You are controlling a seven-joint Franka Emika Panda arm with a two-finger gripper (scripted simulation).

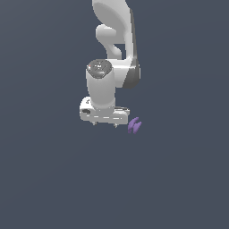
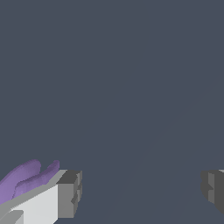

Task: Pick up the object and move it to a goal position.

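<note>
Purple object (image 1: 134,125) lies on the dark desk (image 1: 49,179), just beside my white gripper (image 1: 104,123) and outside its jaws.
My jaws stand wide apart, holding nothing; the wrist view shows the object behind one finger (image 2: 65,194), not between them. It looks tiny, light, rigid and jagged, so I judge the narrow waist between its two lobes the best place to pinch.

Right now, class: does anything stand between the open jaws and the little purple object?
Nothing visible does. The purple object lies just off the gripper toward the exterior view's right, outside one finger rather than between the jaws, on bare grey ground. No goal marker shows.
</note>
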